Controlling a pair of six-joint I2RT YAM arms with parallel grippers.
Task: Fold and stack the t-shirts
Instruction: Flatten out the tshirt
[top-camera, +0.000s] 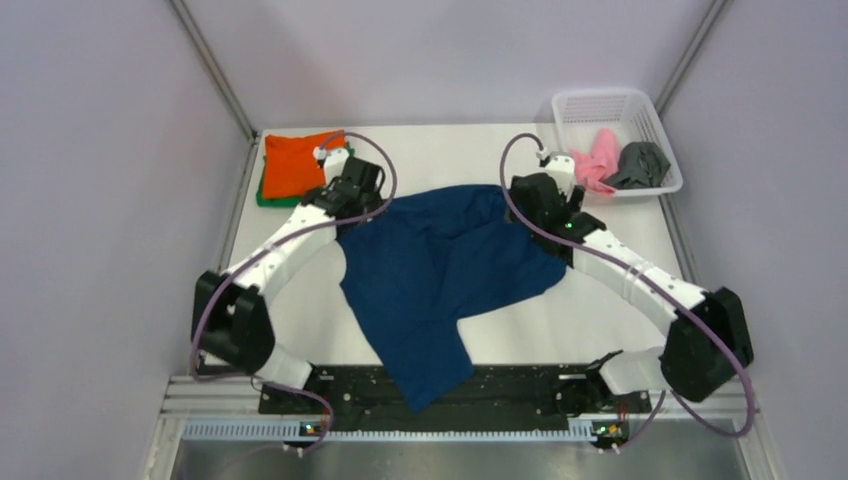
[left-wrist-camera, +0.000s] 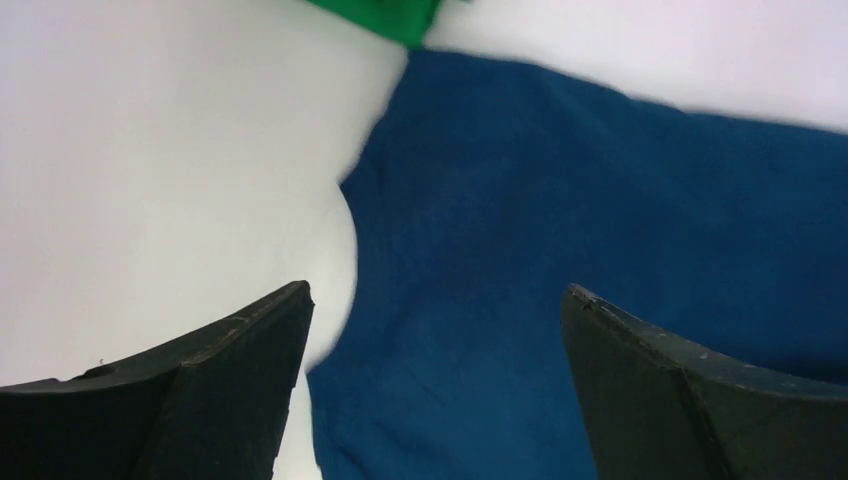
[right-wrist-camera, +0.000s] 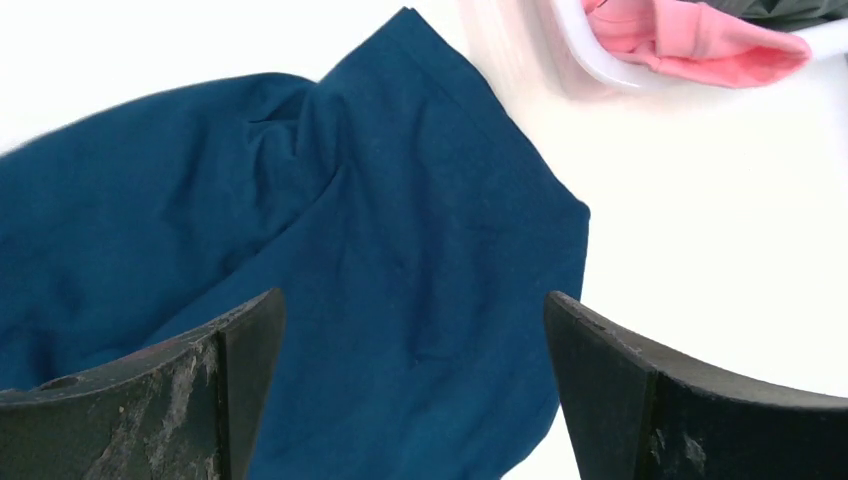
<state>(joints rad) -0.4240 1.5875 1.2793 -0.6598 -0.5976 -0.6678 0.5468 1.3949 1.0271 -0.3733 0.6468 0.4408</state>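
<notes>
Navy t-shirt (top-camera: 430, 270) lies rumpled, unfolded

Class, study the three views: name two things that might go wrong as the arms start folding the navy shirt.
1. The navy shirt is rumpled, and one end drapes over the near edge of the table onto the black rail; a pull might snag it there.
2. The open left tool hovers beside the orange shirt stacked on the green shirt; a wide sweep might knock that stack askew.
</notes>
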